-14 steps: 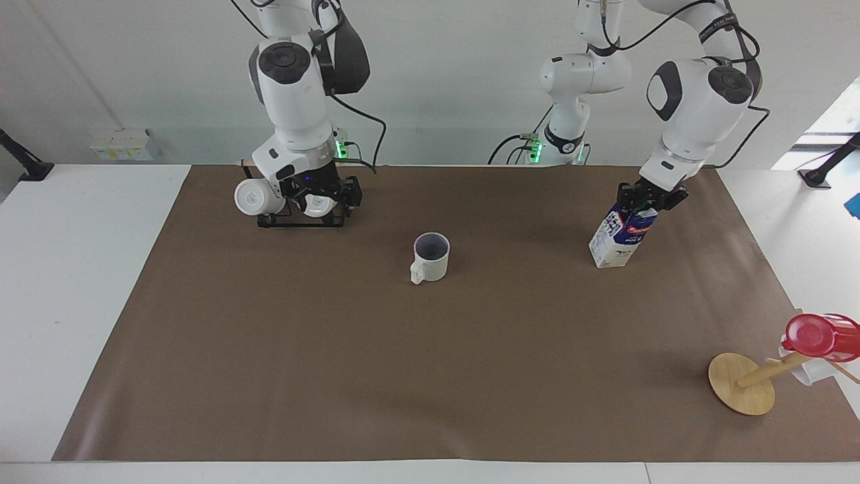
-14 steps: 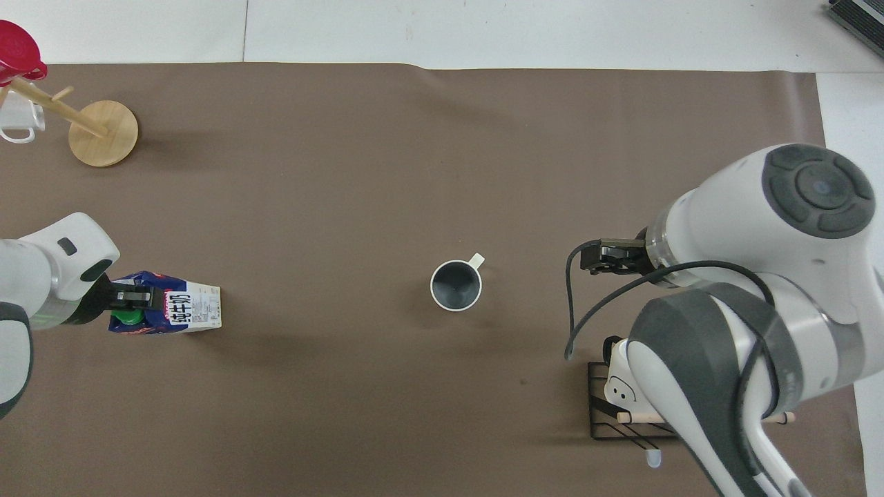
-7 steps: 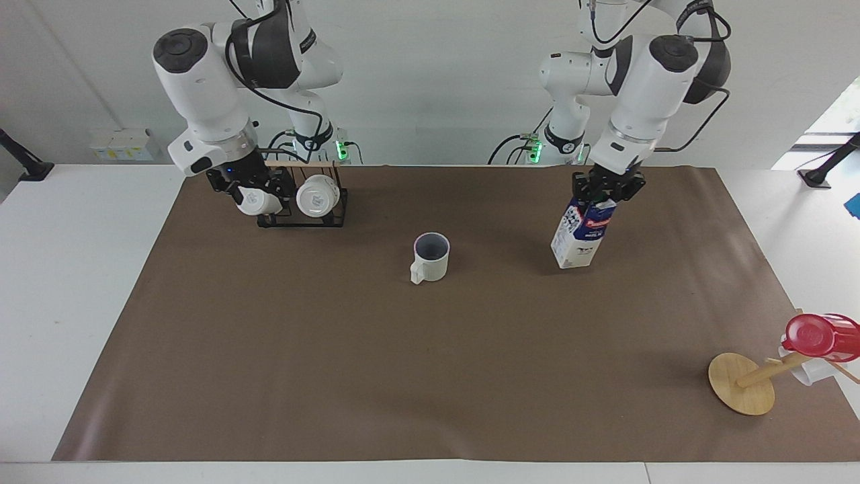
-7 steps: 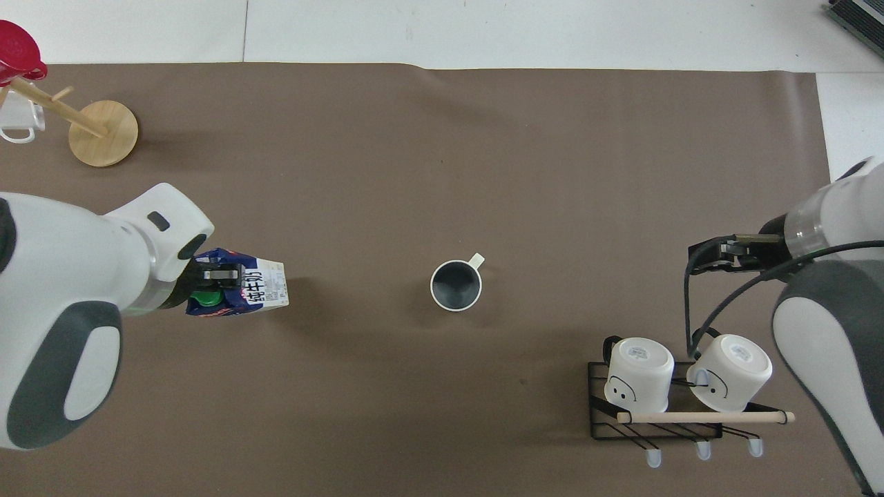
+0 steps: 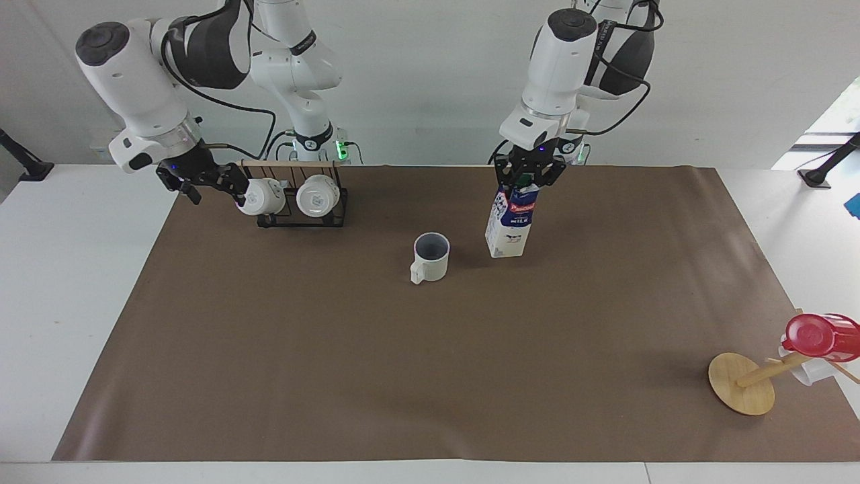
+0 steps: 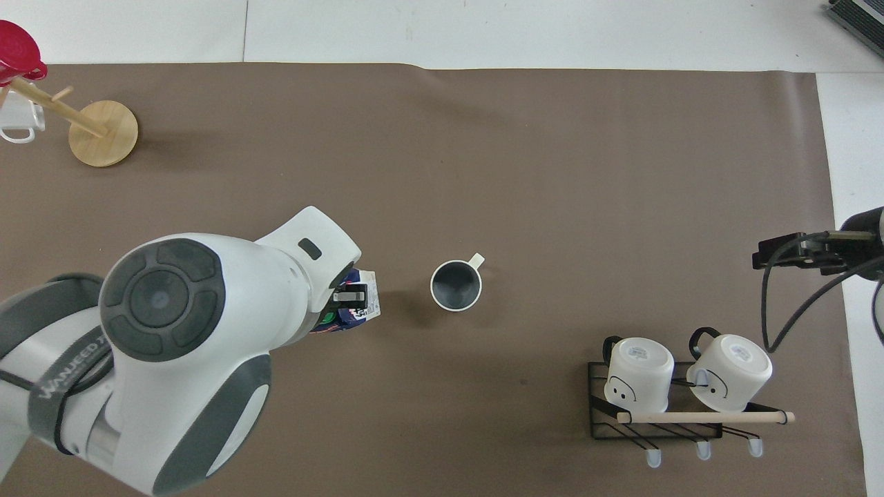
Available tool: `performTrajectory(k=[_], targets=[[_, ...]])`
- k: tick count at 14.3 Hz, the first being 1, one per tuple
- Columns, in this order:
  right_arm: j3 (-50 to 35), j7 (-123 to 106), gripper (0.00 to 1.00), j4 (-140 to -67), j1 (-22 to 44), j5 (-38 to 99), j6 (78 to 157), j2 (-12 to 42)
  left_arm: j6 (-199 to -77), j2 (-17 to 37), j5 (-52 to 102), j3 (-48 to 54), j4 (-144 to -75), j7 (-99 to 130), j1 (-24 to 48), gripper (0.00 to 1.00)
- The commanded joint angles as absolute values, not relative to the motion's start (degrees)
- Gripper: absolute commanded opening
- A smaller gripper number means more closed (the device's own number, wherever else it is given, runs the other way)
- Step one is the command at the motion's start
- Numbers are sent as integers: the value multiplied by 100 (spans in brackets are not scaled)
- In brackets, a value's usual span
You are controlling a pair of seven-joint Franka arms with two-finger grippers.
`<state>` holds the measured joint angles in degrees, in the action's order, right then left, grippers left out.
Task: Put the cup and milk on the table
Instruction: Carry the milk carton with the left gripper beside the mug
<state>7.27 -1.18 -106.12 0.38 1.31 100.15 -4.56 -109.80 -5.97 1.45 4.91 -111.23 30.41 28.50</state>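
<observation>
You've got wide bare brown sheet on the desk (image 5: 430, 376) across the half farther from the robots, all the way to the sheet's edge; the only clutter there is the wooden stand (image 5: 741, 383) with the red cup (image 5: 816, 335) at the left arm's end. The cup (image 5: 431, 257) stands upright mid-desk, handle pointing away from the robots. Just beside it, toward the left arm's end, hangs the milk (image 5: 510, 222), nearly upright, its base well clear of the sheet. Your left pincer (image 5: 527, 176) is pinching the milk at its top, directly above the carton. Your right pincer (image 5: 201, 183) sits at the sheet's edge by the black rack (image 5: 302, 218) with its two white mugs (image 6: 639, 373); it is spread wide.
</observation>
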Motion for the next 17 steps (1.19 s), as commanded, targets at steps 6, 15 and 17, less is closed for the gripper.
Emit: performTrajectory(k=[6,15,17], targets=[[598,-176,100,-9090,53,88,9081,-325,-10977,501,-114,396,-10433,4166,3410,46],[527,-140,100,-8965,299,-201,8542,-598,-11259,615,-158,413,-10529,4184,3393,45],[510,-114,100,-8947,360,-237,8631,-589,-11267,607,-149,413,-10573,4017,3366,45]])
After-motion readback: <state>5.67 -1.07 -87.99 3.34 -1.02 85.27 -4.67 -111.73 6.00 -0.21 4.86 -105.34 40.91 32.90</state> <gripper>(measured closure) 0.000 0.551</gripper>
